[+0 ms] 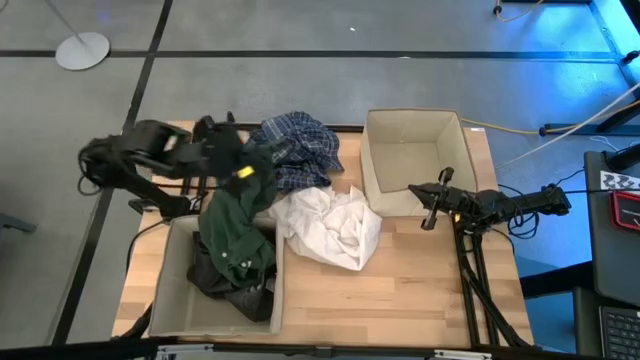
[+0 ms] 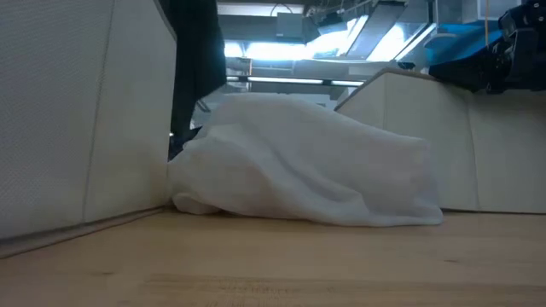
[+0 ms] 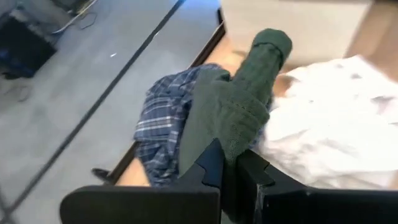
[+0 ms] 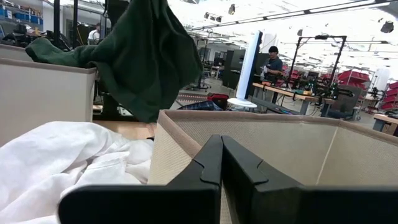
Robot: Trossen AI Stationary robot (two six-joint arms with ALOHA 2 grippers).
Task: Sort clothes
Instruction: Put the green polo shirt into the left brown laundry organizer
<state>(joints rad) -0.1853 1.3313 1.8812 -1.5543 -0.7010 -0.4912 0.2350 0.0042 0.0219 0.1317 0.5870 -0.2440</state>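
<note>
Your left gripper [image 3: 231, 169] has its jaws clamped on the dark green piece [image 1: 237, 215], pinching a fold of the cloth right at the fingertips. In the high view it sits at the far left part of the desk [image 1: 420, 290], just beside the blue-and-white plaid shirt [image 1: 298, 148], and the green cloth hangs from it down over the near left bin [image 1: 172, 290]. Its lower end drapes onto the dark grey-black piece [image 1: 232, 288], which lies inside that bin against its right wall.

Your right gripper [image 4: 221, 163] has its jaws pressed fully together with nothing between them. It waits over the near wall of the far right bin [image 1: 412, 155], pointing left toward the clothes.

Count four garments. One plaid shirt lies bunched at the far edge of the desk, between the left gripper and the right bin. One green piece is in your left jaws. One dark grey-black piece is in the left bin. One white piece [image 1: 332, 226] lies crumpled on the desk between the two bins, touching the plaid shirt and the green cloth. There are two beige bins; you can see no cloth inside the right one.
</note>
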